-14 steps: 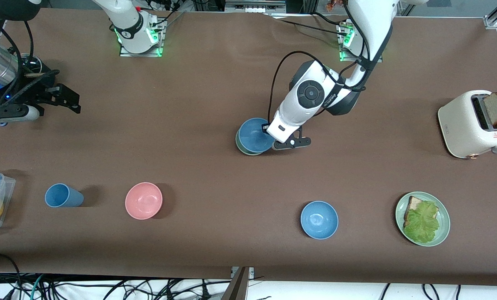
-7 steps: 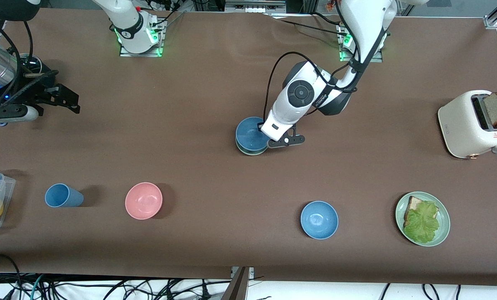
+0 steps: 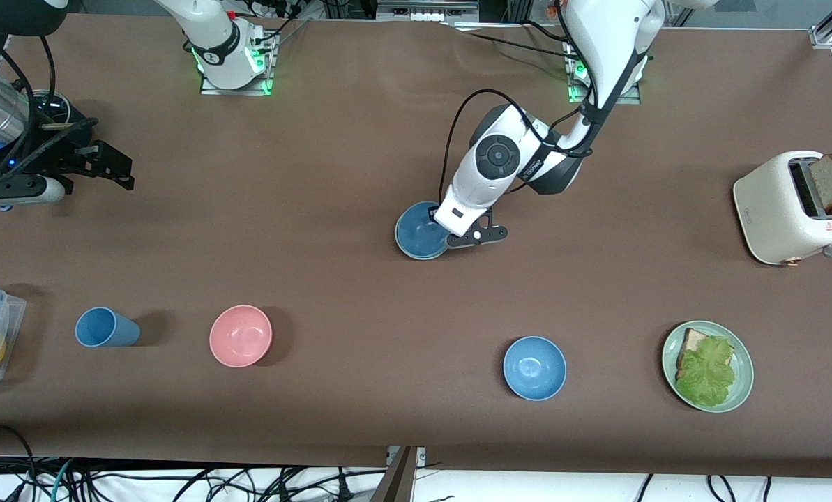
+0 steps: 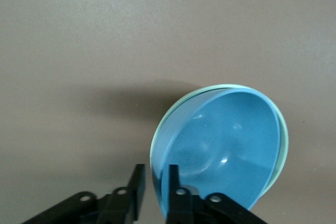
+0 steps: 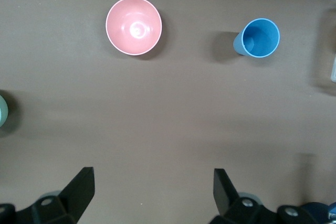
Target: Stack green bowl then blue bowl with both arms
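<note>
So the blue bowl [image 3: 419, 233] was sitting nested inside the green bowl [image 4: 284, 129], with only a thin green rim peeking out around it, mid-table. The left gripper [image 4: 154, 178] was right down at that stack, one finger inside the blue bowl's rim and one outside, but with a little gap showing next to the wall, so I honestly couldn't tell if it was gripping or had let go. The right gripper [image 5: 152, 190] was waiting up in the air at the right arm's end, fingers spread wide, holding nothing, above bare table [image 5: 173, 119].
</note>
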Tool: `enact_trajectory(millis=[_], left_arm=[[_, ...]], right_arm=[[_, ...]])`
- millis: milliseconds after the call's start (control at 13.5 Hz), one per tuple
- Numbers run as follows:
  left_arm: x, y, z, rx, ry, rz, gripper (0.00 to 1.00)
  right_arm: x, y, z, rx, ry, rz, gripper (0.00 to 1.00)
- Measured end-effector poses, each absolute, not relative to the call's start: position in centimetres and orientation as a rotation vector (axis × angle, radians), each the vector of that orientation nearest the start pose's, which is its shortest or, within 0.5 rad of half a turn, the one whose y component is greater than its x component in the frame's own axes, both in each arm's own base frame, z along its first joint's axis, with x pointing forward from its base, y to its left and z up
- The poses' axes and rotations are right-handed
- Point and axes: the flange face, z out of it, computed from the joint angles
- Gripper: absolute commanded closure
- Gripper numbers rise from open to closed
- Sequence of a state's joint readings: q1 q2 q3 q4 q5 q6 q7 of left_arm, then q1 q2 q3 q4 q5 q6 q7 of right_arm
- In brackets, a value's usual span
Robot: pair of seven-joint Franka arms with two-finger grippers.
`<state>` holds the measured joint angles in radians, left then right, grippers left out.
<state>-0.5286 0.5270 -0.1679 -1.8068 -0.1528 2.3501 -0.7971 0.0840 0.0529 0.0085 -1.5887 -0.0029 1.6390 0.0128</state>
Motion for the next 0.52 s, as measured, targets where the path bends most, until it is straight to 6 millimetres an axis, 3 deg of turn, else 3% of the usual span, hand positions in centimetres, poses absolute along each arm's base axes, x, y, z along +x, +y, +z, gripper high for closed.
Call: enact_trajectory(millis=[74, 222, 370, 517], left_arm=[[51.3, -41.5, 26.5, -3.278, -0.394, 0.172, 0.21], [53.3, -40.8, 28.8, -3.278, -0.444, 0.168, 0.02], [55.8, -39.3, 32.6, -3.258, -0.483, 0.191, 0.01], [58.4, -36.1, 37.4, -3.251, -0.485, 0.189, 0.0]], right_arm=[[57.3, 5.3, 59.2, -3.142, -0.126, 0.004, 0.0], [57.3, 5.3, 59.2, -3.142, -0.125, 0.005, 0.0], [57.3, 5.3, 59.2, -3.142, -0.125, 0.005, 0.0], [57.3, 5.3, 59.2, -3.142, -0.125, 0.005, 0.0]])
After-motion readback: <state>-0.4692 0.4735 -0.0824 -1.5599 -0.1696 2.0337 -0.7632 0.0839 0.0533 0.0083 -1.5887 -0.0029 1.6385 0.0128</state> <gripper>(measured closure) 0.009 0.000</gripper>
